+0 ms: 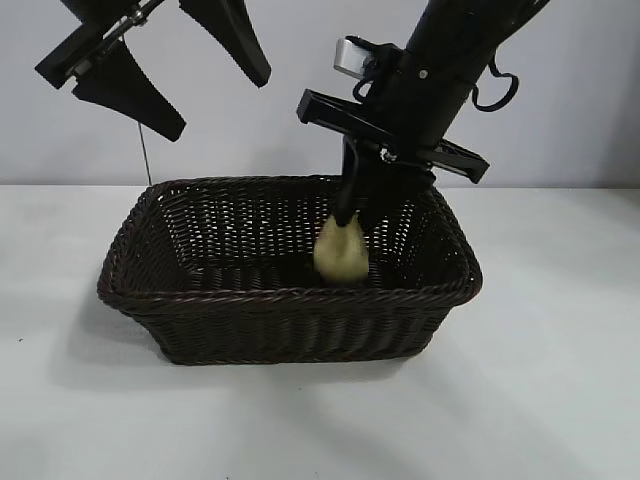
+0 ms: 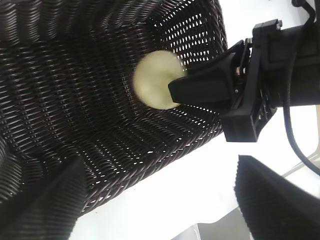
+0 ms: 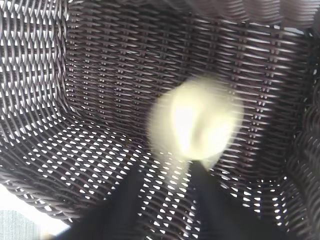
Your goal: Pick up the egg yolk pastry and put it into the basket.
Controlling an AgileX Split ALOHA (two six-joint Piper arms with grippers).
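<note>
- The left gripper (image 1: 165, 75) hangs high in the air at the far left, above the left end of the basket (image 1: 290, 300). Its two dark fingers (image 1: 130, 95) are spread wide apart and hold nothing.
- In the left wrist view, the same gripper (image 2: 165, 205) looks down into the basket (image 2: 75, 100), with one ridged finger at each side and a big gap between them.
- The basket is large, dark brown and woven, with a braided rim. It sits in the middle of the white surface (image 1: 560, 380).
- The egg yolk pastry (image 1: 341, 252) is a small, pale yellow lump. It is inside the basket, toward the right half, below the rim.
- The right gripper (image 1: 352, 222) reaches down from the upper right into the basket. The tips of its dark fingers (image 1: 345, 205) meet the top of the pastry and sit close together there.
- In the right wrist view, the pastry (image 3: 195, 122) looks blurry against the woven basket (image 3: 100, 75) floor, right at the ends of the two dark fingers (image 3: 210, 200). I cannot tell if they pinch it or only touch it.
- In the left wrist view, the right gripper (image 2: 175, 92) touches the side of the pastry (image 2: 152, 80).
</note>
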